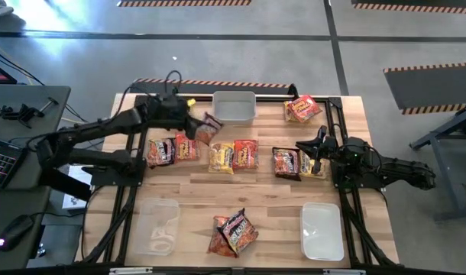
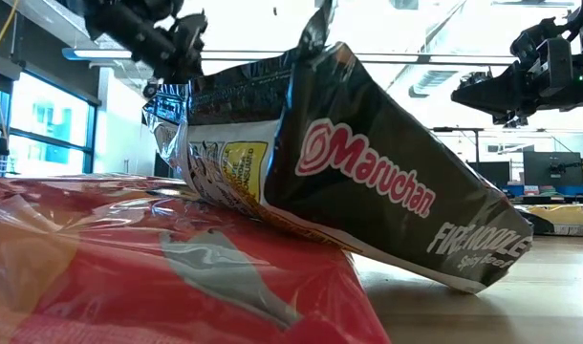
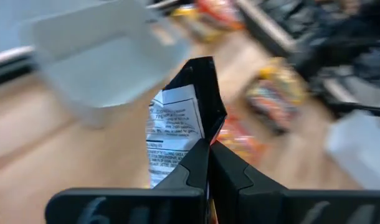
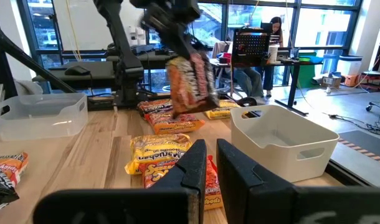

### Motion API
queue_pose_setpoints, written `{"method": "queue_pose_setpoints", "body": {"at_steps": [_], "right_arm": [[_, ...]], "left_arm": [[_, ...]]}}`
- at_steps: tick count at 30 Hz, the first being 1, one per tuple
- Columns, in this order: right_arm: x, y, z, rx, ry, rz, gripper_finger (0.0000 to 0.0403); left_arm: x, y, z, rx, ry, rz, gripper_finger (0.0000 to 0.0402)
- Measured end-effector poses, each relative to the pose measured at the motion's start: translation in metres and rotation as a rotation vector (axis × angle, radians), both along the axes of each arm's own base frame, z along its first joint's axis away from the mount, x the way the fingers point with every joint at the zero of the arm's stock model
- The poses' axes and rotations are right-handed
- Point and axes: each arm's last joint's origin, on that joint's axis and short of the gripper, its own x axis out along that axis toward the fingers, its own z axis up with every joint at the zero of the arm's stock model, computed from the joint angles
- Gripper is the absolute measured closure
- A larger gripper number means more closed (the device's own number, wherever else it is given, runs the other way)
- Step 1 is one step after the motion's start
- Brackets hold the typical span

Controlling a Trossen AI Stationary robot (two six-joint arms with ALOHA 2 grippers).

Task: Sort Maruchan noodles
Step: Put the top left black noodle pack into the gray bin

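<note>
My left gripper (image 1: pixel 195 124) is shut on a dark Maruchan packet (image 1: pixel 211 128), held in the air just near of the far white bin (image 1: pixel 234 107). The right wrist view shows this packet (image 4: pixel 191 84) dangling above the table. Several yellow, red-orange and dark packets lie flat in a row across the middle (image 1: pixel 233 156). Two lie at the far right (image 1: pixel 303 108) and a small pile near the front (image 1: pixel 233 231). My right gripper (image 1: pixel 315 147) waits shut at the right, level above two packets (image 1: pixel 298 163). My left gripper pinches one crumpled end of the dark packet (image 3: pixel 204 138) between its two fingers. The fingers come from the table's left, slanting down. The packet sticks out beyond the fingertips, its white printed back (image 3: pixel 171 127) showing, and hangs tilted, lifted clear of the table.
A clear bin (image 1: pixel 156 225) stands near left and a white bin (image 1: pixel 322 229) near right. Black frame rails (image 1: pixel 134 191) run along both table sides. In the low view a dark packet (image 2: pixel 387 182) leans on a red one (image 2: pixel 177 277) close to the camera.
</note>
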Motion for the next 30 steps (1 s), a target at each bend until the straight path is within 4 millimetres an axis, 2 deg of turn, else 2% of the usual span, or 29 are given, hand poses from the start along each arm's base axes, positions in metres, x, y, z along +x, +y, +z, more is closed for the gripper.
{"method": "queue_pose_setpoints", "body": {"at_steps": [4, 11, 16, 20, 26, 30], "right_arm": [[0.000, 0.000, 0.000, 0.000, 0.000, 0.000, 0.0379], [0.000, 0.000, 0.000, 0.000, 0.000, 0.000, 0.0379], [0.000, 0.000, 0.000, 0.000, 0.000, 0.000, 0.0379], [0.000, 0.000, 0.000, 0.000, 0.000, 0.000, 0.0379], [0.000, 0.000, 0.000, 0.000, 0.001, 0.000, 0.0379], [0.000, 0.000, 0.000, 0.000, 0.000, 0.000, 0.0379]], "left_arm": [[0.019, -0.025, 0.000, -0.001, -0.092, -0.034, 0.0401], [0.035, -0.051, -0.042, -0.076, -0.169, 0.061, 0.0401], [0.035, -0.061, -0.070, -0.059, -0.124, 0.151, 0.0401], [0.039, -0.071, -0.084, -0.066, -0.059, 0.141, 0.0401], [0.043, -0.081, -0.094, -0.078, -0.019, 0.114, 0.0401], [0.043, -0.082, -0.094, -0.066, -0.011, 0.102, 0.0386]]}}
